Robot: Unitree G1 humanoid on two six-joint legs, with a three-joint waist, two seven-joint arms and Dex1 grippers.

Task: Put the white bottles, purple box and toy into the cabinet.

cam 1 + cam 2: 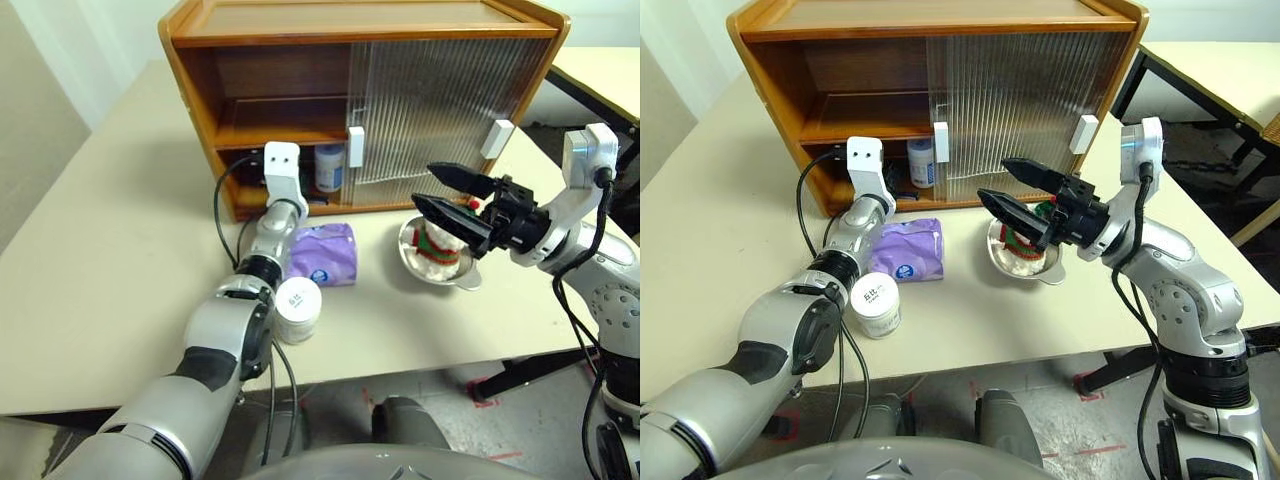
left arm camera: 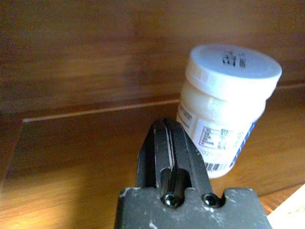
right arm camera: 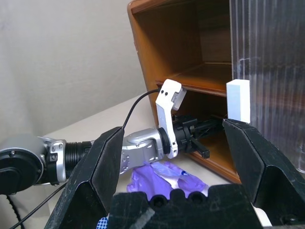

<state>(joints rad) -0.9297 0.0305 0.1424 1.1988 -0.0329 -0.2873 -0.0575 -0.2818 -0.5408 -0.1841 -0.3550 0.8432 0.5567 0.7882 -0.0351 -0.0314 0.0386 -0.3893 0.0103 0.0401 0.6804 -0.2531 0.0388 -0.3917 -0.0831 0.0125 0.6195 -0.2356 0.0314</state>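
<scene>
Cabinet point(image 1: 300, 60) lower shelf: squat white bottle point(image 2: 224, 105), left end effector point(image 2: 169, 143) clenched empty; right end effector point(image 1: 445, 193) released.

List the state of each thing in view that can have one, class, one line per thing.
Cabinet: left side open.
Bottle inside the cabinet: upright, capped, released.
Bottle on the table: upright, capped.
Purple box: lying flat.
Toy: in steel bowl.
Left gripper: shut, empty.
Right gripper: open.

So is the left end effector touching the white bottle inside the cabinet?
Apart. The left wrist view shows the shut left end effector empty, with the white bottle standing beyond it on the cabinet shelf.
</scene>
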